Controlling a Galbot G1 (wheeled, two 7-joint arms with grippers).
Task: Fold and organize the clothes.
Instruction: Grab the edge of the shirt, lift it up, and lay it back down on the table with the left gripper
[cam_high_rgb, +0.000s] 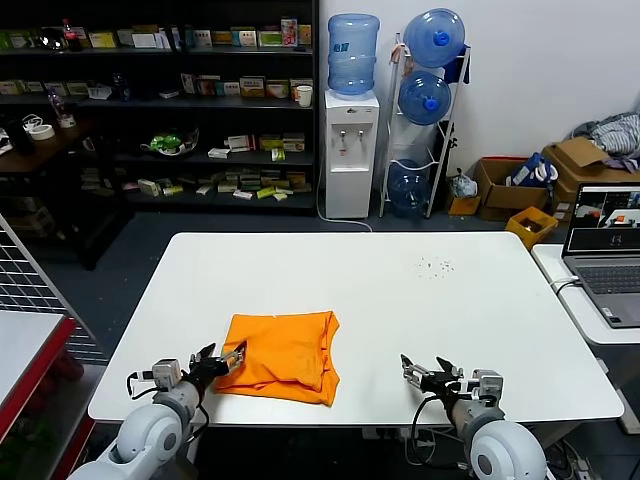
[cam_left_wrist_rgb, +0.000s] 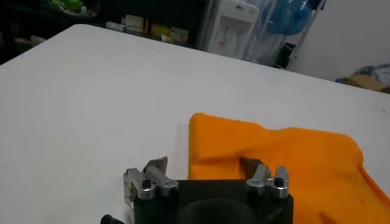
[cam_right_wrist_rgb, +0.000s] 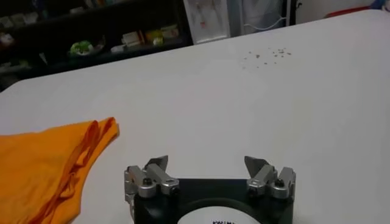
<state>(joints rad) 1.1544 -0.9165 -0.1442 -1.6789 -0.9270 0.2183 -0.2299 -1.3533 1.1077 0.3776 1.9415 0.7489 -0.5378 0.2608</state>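
Left end effector (cam_high_rgb: 222, 358), right end effector (cam_high_rgb: 424, 372): black bodies, silver screwed finger brackets, dark pointed tips, black cables, rounded grey-white forearms behind.

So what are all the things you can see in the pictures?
T-shirt: one, orange, folded, near front left of table.
Table: one, white, middle.
Specks: a few, dark, far right of table.
Water dispenser: one, white, blue bottle on top, behind table.
Bottle rack: three blue bottles, beside dispenser.
Shelves: dark, back left.
Laptop: one, right side table.
Left gripper: open, at shirt's left edge.
Right gripper: open, over bare table.
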